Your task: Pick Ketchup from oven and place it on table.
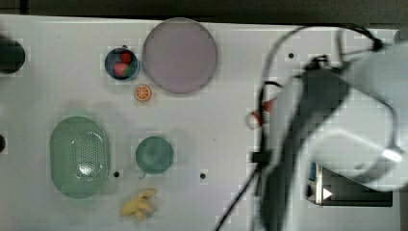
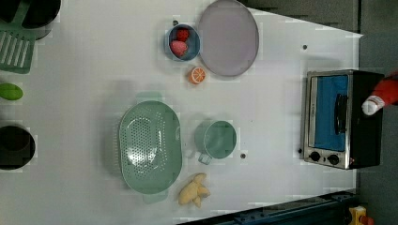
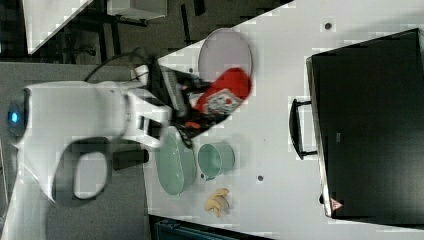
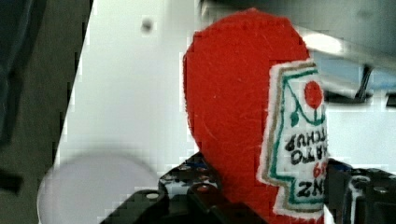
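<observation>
The Ketchup (image 3: pixel 226 92), a red bottle with a white-and-red label, hangs in the air with my gripper (image 3: pixel 197 111) shut on its body. In the wrist view the Ketchup (image 4: pixel 233 107) stands between the black fingers (image 4: pixel 196 196), label to one side. Its white cap (image 1: pixel 254 119) peeks out beside the arm in the top view. In the left view the Ketchup (image 2: pixel 382 96) shows at the right edge, in front of the oven's black top (image 2: pixel 366 122). The oven (image 3: pixel 370 125) has its door shut. The white table (image 2: pixel 94 70) lies below.
On the table stand a pale-purple plate (image 2: pixel 228 37), a blue bowl of red fruits (image 2: pixel 181 42), an orange half (image 2: pixel 197 75), a green colander (image 2: pixel 150 146), a green cup (image 2: pixel 216 139) and a piece of ginger root. Dark pots (image 2: pixel 16 146) line the left view's left edge.
</observation>
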`<state>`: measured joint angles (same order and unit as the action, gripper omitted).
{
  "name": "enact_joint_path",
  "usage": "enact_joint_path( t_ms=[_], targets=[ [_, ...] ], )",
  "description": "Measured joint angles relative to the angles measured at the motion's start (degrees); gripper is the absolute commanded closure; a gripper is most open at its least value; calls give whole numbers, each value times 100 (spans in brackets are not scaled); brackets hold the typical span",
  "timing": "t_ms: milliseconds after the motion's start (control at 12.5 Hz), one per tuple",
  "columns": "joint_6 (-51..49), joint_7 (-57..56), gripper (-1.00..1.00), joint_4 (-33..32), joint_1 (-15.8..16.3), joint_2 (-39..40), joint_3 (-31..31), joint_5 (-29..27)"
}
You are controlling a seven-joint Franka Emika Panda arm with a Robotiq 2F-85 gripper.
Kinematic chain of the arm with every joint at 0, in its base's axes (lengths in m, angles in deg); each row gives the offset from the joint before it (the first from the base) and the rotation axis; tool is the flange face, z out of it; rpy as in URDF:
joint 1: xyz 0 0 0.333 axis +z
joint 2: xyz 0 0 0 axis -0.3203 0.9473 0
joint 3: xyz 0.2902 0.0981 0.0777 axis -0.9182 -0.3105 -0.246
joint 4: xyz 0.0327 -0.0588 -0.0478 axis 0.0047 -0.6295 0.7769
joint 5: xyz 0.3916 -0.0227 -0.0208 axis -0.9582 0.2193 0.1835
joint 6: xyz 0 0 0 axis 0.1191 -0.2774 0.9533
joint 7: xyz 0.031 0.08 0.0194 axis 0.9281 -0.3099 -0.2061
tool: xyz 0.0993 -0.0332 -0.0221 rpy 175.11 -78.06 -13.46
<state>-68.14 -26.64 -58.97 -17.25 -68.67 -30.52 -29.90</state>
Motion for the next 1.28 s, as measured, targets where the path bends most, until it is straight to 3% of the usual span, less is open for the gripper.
enact_joint_path(
  t_ms=[240, 400, 560, 720, 960, 1280],
  targets=[
    [-77, 0, -20, 22, 503, -78, -1014, 148],
    [211, 0, -20, -269, 605, -131, -1652, 77],
    [736, 0, -20, -1041, 1038, -79, -1809, 92],
    [1172, 0, -20, -1701, 1149, -39, -1711, 235],
    [2144, 0, -20, -2865, 974, 6, -1448, 524],
    [2925, -1, -20, -3156, 616, 163, -1251, 339]
  ],
)
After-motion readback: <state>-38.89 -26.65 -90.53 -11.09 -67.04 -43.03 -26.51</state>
